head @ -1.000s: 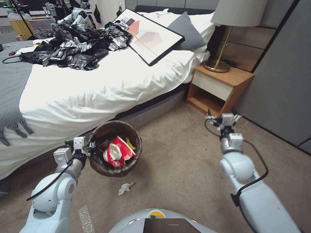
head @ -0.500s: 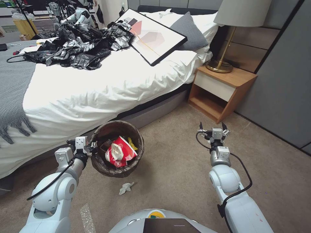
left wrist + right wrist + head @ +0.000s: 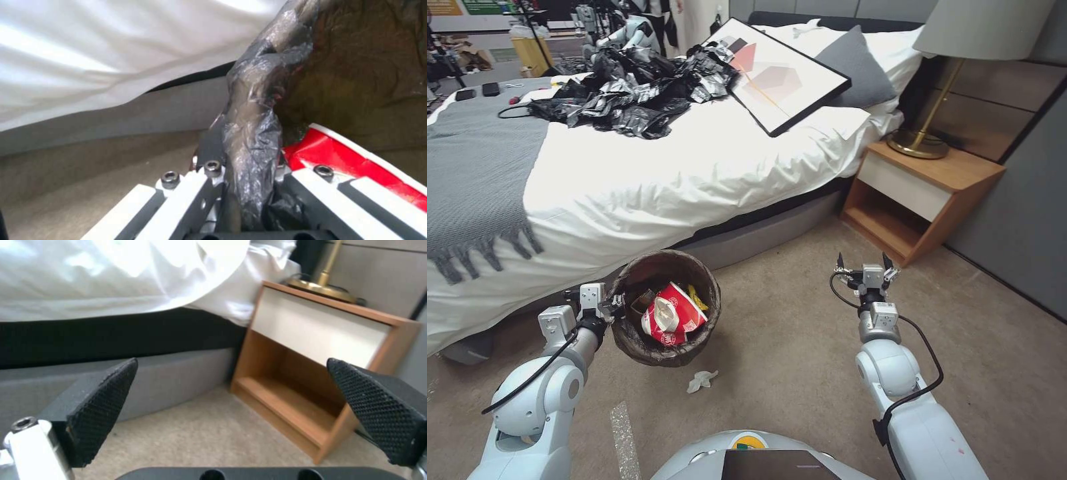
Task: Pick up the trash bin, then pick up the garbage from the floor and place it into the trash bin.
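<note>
The trash bin (image 3: 665, 308), beside the bed (image 3: 647, 180), is gripped at its rim by the left gripper (image 3: 616, 305); the right gripper (image 3: 864, 261) is held open, seemingly empty.

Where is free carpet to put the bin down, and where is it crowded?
Bare carpet lies between the trash bin, held by the left gripper, and the open right gripper, up to the nightstand. It is crowded near the bed, and a tissue wad lies below the bin.
</note>
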Tool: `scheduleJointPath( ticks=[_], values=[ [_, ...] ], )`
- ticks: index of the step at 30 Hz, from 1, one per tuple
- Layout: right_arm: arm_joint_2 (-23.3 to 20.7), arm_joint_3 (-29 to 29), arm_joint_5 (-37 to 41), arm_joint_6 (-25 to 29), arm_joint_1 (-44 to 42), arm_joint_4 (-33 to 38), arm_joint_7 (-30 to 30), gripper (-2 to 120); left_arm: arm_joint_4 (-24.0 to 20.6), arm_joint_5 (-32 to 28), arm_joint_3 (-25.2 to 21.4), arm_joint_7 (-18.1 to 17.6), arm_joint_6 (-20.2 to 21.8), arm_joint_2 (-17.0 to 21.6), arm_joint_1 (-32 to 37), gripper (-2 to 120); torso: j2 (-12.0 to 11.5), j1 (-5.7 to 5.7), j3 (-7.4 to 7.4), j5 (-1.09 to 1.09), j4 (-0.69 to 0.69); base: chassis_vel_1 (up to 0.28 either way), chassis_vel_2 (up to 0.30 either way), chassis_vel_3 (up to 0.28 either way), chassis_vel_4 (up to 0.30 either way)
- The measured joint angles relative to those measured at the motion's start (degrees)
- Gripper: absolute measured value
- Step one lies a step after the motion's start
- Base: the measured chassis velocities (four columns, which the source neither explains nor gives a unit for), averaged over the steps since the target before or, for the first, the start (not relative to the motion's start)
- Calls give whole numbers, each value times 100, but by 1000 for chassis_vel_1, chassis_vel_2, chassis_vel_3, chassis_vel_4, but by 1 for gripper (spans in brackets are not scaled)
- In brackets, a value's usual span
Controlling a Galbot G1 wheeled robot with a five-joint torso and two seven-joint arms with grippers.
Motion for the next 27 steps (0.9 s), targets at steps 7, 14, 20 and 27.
scheduleJointPath(
  ticks=[7, 14, 20, 27],
  values=[
    [-96, -12, 18, -19, 31, -31, -9, 100, 16, 4, -12, 13, 1, -5, 0, 0, 0, 0, 0, 0, 0, 64, 63, 62, 69],
    [-189, -79, 55, -80, 110, -70, -17, 100, 36, 10, -30, 25, 1, -10, -10, 0, 0, 0, 0, 0, 0, 67, 58, 60, 70],
    [-226, -124, 95, -120, 159, -92, -15, 100, 41, 12, -48, 28, -3, -10, 4, 0, 0, 0, 0, 0, 0, 58, 60, 62, 68],
    [-268, -197, 159, -170, 245, -127, -6, 100, 41, 12, -60, 33, -13, -23, 15, 0, 0, 0, 0, 0, 0, 50, 57, 69, 61]
  ],
)
